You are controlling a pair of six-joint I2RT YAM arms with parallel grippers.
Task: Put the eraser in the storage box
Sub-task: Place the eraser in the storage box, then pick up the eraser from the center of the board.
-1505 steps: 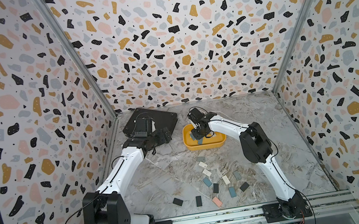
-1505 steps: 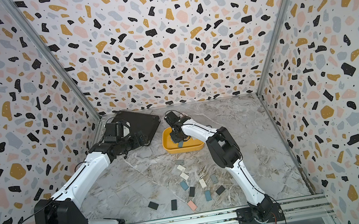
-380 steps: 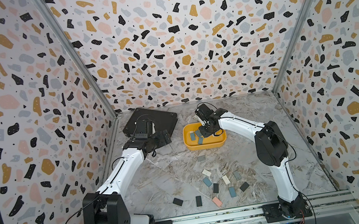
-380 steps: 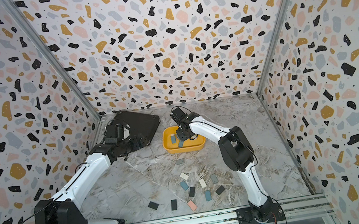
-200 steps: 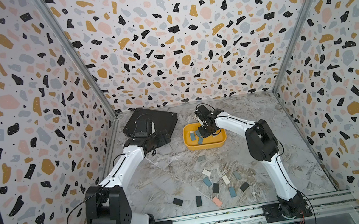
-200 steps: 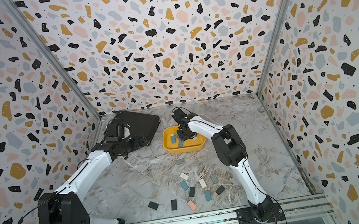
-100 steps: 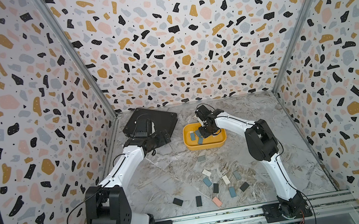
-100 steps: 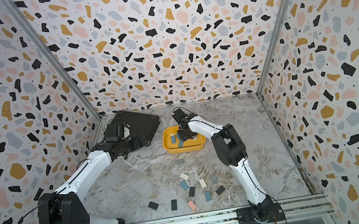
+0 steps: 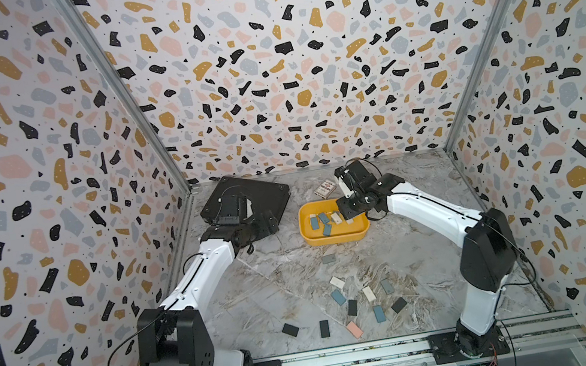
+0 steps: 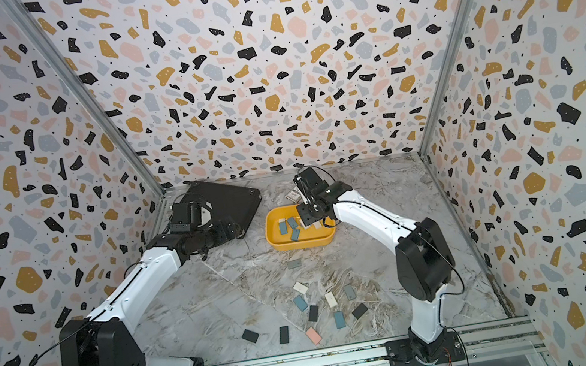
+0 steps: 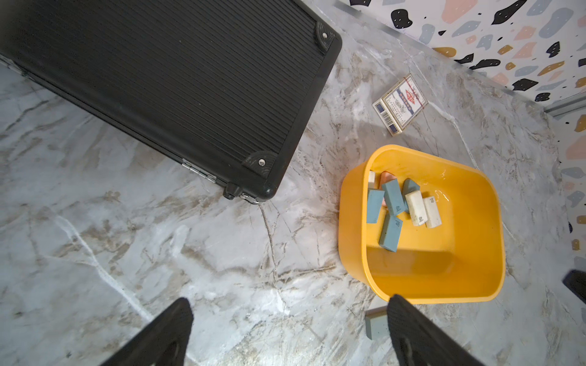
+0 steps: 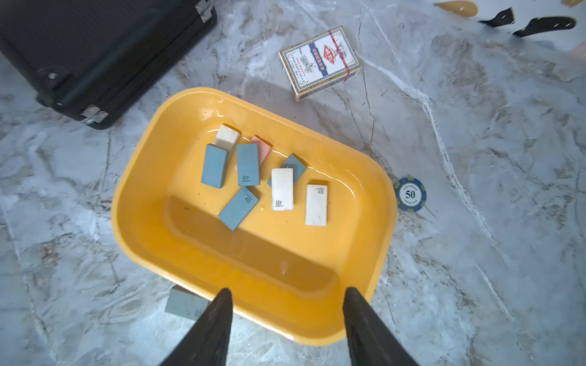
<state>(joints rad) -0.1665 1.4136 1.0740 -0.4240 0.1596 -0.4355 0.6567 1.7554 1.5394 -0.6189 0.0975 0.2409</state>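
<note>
Hovering over the storage box (image 12: 142, 190), right tool (image 12: 287, 290) part-open and empty.
Drop looks done; next grab: grey eraser (image 9: 328, 259) at box's 6 o'clock. Left tool (image 11: 289, 298) gapes empty.

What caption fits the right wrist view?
Open right gripper above shallow yellow plastic storage box holding blue, white and pink erasers.

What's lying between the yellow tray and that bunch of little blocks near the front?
A single grey eraser, close to the storage box; the rest is bare tabletop. Both top views show it.
</note>
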